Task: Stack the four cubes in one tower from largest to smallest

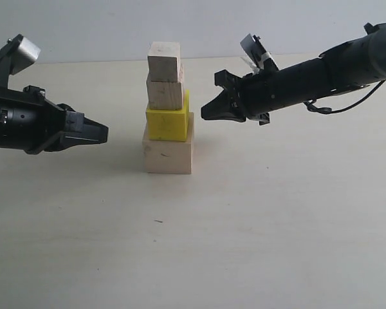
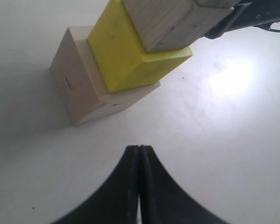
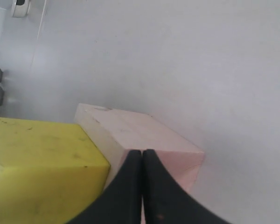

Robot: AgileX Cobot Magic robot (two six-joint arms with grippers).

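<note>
In the exterior view the tower stands mid-table: large wooden cube [image 1: 168,153] at the bottom, yellow cube [image 1: 167,123] on it, then the medium wooden cube [image 1: 165,94], with the small wooden cube [image 1: 164,60] on top, each slightly offset. My left gripper [image 1: 103,133] is shut and empty, left of the tower and clear of it. My right gripper [image 1: 204,113] is shut, close to the yellow cube's right side. The left wrist view has its shut gripper [image 2: 139,148] short of the large cube [image 2: 79,88] and yellow cube [image 2: 126,51]. The right wrist view has its shut gripper [image 3: 142,151] clear of the large cube [image 3: 144,128], beside the yellow cube [image 3: 42,163].
The pale table [image 1: 257,232] runs around the tower on all sides, with a plain wall [image 1: 193,26] behind it. A black cable [image 1: 347,106] hangs from the right arm. The right arm [image 2: 252,14] shows beyond the tower in the left wrist view.
</note>
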